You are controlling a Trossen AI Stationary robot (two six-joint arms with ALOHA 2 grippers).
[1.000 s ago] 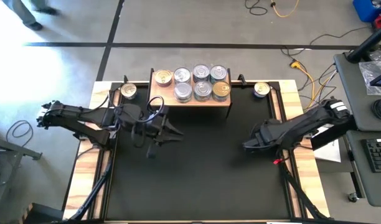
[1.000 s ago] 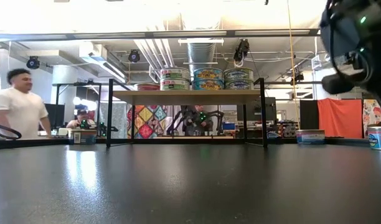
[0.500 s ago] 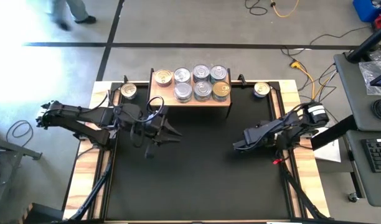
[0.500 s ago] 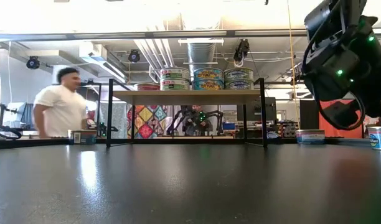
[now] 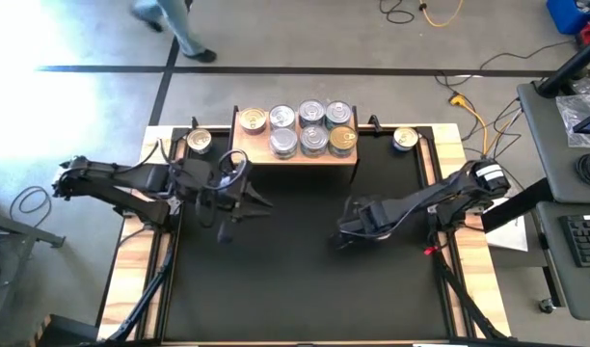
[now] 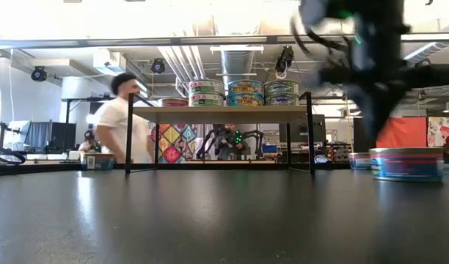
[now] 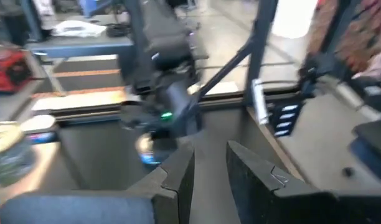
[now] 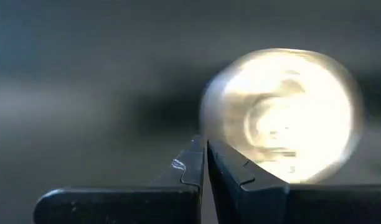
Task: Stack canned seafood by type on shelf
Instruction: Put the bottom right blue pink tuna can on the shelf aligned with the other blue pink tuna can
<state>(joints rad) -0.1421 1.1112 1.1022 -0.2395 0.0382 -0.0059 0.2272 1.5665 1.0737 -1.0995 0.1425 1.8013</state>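
While the right gripper (image 8: 205,163), fingers pressed together and empty, hangs just beside a silver-lidded can (image 8: 284,115) | left gripper (image 5: 245,198) narrow, empty | shelf (image 5: 295,154) beyond both | risk: shut fingers knock can away.

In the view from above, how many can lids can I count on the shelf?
7. Back row on the shelf: one gold lid, then three silver lids. Front row: two silver, one gold. Cans stacked beneath may be hidden.
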